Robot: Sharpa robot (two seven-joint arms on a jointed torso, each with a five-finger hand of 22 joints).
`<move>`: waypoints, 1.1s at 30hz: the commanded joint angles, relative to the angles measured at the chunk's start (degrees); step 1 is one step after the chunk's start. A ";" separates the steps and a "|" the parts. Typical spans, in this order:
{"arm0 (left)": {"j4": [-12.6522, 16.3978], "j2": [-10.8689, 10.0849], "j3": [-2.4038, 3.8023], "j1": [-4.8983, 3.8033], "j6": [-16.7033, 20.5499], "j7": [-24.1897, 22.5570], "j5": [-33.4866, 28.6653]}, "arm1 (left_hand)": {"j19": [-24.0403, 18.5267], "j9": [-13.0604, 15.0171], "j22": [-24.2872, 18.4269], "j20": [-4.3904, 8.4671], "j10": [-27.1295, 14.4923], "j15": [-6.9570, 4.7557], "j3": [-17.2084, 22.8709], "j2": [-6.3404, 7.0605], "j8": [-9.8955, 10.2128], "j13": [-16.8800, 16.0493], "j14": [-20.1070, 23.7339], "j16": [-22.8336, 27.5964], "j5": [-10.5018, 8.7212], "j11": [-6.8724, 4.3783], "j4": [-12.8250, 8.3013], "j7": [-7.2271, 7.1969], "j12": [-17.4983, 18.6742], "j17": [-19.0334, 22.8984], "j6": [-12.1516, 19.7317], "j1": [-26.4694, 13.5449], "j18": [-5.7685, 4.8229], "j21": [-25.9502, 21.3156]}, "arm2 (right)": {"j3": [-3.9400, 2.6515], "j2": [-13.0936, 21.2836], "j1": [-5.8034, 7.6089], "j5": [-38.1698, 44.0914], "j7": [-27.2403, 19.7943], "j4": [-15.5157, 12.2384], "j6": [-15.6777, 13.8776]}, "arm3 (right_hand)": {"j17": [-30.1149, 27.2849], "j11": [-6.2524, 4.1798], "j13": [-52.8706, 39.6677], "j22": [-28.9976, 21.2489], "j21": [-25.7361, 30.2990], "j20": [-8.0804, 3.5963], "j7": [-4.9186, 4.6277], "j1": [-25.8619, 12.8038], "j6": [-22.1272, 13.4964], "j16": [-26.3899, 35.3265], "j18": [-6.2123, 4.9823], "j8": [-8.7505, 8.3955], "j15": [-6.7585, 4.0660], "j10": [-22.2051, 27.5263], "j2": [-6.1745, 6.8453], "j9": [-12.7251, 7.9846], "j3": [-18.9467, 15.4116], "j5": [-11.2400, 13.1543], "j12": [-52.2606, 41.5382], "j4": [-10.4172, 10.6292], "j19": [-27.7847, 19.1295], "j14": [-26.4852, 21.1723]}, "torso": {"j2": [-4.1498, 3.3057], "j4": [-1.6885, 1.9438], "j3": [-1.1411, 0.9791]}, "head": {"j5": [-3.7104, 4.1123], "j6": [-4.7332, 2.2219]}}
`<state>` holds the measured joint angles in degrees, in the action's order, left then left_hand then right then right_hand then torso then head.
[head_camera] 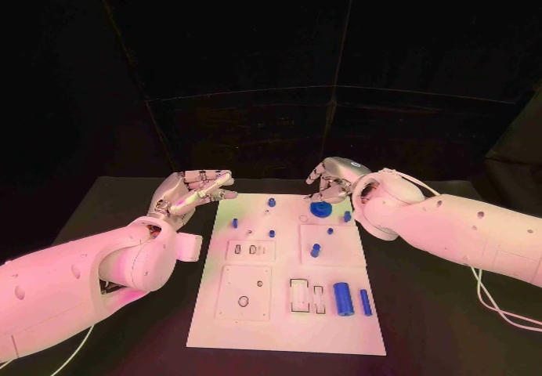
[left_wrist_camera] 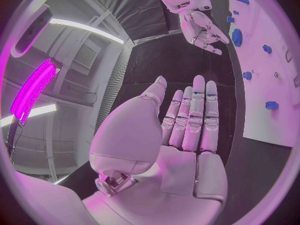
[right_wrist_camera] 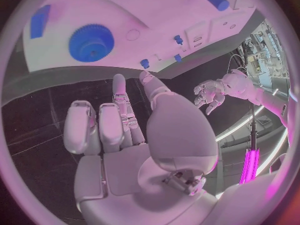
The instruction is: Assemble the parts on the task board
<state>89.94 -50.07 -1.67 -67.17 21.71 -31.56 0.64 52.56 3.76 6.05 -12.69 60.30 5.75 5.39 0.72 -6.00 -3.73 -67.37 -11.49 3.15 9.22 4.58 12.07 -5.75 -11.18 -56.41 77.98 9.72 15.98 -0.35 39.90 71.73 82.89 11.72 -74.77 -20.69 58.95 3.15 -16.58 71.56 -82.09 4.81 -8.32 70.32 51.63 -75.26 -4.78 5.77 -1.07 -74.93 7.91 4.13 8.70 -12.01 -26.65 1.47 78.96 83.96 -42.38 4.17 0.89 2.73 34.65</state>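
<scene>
I see the white board [head_camera: 283, 313] mid-counter, small blue parts scattered over it. My right robot hand [head_camera: 331, 178] hangs over the board's far edge, fingers nearly closed and empty, with the blue gear [head_camera: 321, 209] lying just beside it toward me. My left robot hand [head_camera: 194, 190] is partly open, off the board's far left corner. The right is nearer the gear.
</scene>
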 commanded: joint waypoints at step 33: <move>-1.98 1.32 -0.18 0.01 -1.34 0.00 0.26 | 0.15 -0.02 -0.13 -0.16 -0.24 0.39 -0.01 -0.28 0.34 0.04 -0.09 0.40 -0.03 -0.04 -0.41 0.08 0.26 -0.16 -0.07 -0.17 0.84 -0.28 | -0.36 -1.43 -0.09 -2.99 2.70 5.05 14.43 | 18.29 1.29 -57.54 9.43 -4.51 1.66 -1.28 12.93 -3.73 -9.97 2.72 4.25 1.21 -6.51 -4.50 0.05 -12.64 -1.84 -50.08 9.99 4.86 3.66 | -0.03 -0.55 -0.26 | 0.21 0.03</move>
<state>87.93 -48.82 -1.89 -67.09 21.10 -31.29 0.64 52.56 3.76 6.02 -12.69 60.30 5.75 5.39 0.72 -6.00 -3.73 -67.37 -11.29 3.15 9.22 4.58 12.07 -5.75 -11.27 -56.41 77.98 9.72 15.98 -0.66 38.51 71.56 78.62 14.43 -69.72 -8.29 74.95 4.50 -73.94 74.93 -86.25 6.44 -9.59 83.01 47.45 -84.86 -3.08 9.81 -0.30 -80.99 3.82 4.19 -3.99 -13.66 -76.55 11.68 83.36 84.03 -42.43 3.70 0.62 2.89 34.63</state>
